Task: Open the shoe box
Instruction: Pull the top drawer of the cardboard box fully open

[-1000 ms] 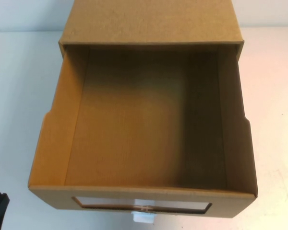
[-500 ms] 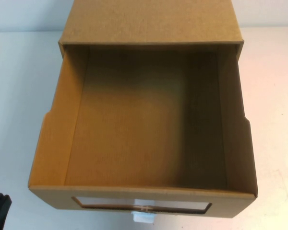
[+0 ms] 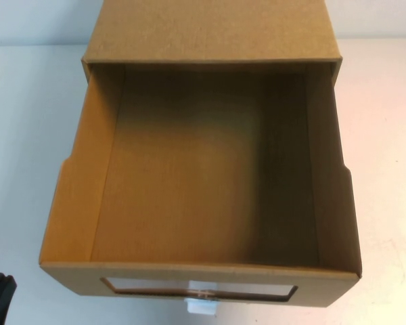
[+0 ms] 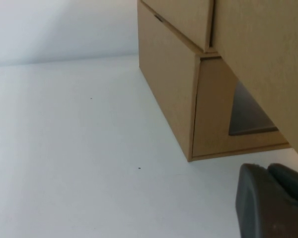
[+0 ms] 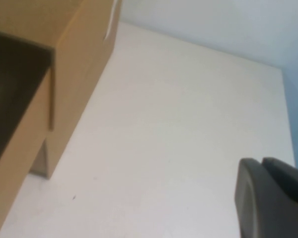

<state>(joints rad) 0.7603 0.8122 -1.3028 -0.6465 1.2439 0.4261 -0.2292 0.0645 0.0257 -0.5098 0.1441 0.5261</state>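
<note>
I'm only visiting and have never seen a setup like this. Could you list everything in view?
outer sleeve: one, brown cardboard, at the far side of the table.
drawer: one, brown cardboard, pulled well out of the sleeve toward the robot, nothing inside.
window: one, a long see-through opening in the drawer's front panel.
pull tab: one, white, at the middle of the front panel.
table: one, white, under everything.
left gripper: one, black, shut, low at the near left, beside the drawer's front corner, not touching it.
right gripper: one, black, shut, over bare table to the right of the box, outside the high view.
</note>
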